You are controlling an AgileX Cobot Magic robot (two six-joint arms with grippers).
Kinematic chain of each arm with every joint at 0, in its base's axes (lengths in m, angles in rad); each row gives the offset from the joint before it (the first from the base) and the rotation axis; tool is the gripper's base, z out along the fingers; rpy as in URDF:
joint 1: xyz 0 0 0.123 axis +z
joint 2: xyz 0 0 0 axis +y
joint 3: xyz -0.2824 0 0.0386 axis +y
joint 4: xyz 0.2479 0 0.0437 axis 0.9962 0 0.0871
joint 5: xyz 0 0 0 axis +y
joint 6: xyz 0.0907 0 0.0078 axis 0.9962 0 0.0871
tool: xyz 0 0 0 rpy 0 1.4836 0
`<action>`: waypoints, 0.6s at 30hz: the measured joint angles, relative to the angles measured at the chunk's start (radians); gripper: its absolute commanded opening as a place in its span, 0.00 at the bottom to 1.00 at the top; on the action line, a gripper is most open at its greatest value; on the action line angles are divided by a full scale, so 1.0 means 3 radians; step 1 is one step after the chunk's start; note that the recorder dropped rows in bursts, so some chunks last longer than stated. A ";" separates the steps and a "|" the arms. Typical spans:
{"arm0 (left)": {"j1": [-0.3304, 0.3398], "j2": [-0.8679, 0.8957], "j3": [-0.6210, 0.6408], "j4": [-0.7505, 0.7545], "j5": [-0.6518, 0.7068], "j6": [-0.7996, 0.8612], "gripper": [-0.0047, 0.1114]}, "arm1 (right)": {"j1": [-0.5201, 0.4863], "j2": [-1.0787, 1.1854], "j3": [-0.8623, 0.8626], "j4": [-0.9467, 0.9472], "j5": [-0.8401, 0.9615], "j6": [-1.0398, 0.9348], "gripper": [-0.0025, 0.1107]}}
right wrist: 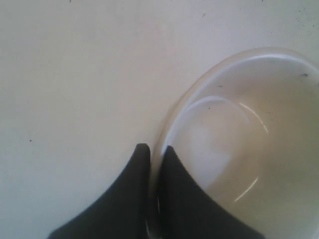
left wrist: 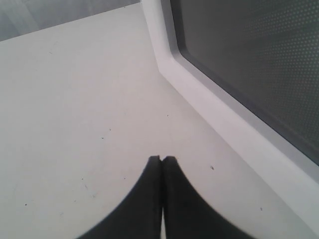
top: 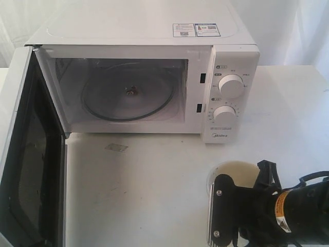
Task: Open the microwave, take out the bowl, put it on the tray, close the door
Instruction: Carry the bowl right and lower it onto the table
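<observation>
Recording white worktop (top: 154, 195) spreading under everything in the exterior view; recording white microwave (top: 144, 31) standing at the rear of it, cavity facing the camera; finding door (top: 25, 154) hanging wide open, swung out to the left on its hinge, dark window showing on the inner face; noting glass turntable (top: 128, 95) lying on the cavity floor.

Finding right claw (right wrist: 155, 152) reaching in from the lower right of the exterior view, black body and cabling showing; finding it pinching the rim of the bowl (right wrist: 249, 139), one finger sitting outside the wall and one inside, jaws standing nearly together with only the rim between them; placing the bowl outside the microwave, at the front right of the worktop, in front of the dial panel and well apart from the cavity; not being able to tell whether its base is touching the worktop.

Finding left claw (left wrist: 162, 159) closed, tips meeting and gripping nothing, hovering over bare worktop near the door's white frame and dotted dark pane.

Noting two round white dials (top: 231, 86) sitting one above the other on the narrow panel; noting stickers (top: 196, 29) lying on the microwave top; noting small grey patch (top: 116, 147) marking the worktop in front of the cavity.
</observation>
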 measured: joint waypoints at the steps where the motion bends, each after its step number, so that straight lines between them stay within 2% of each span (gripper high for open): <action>1: 0.0000 0.0000 0.0000 0.0000 0.0000 0.0000 0.04 | 0.0000 0.0007 0.0000 0.0000 0.0000 0.0000 0.02; 16: 0.0000 0.0000 0.0000 0.0000 0.0000 0.0000 0.04 | -0.0061 0.0113 0.0000 -0.0002 0.0005 -0.0008 0.02; 18: 0.0000 0.0000 0.0000 0.0000 0.0000 0.0000 0.04 | -0.0061 0.0118 0.0000 -0.0002 0.0005 -0.0008 0.05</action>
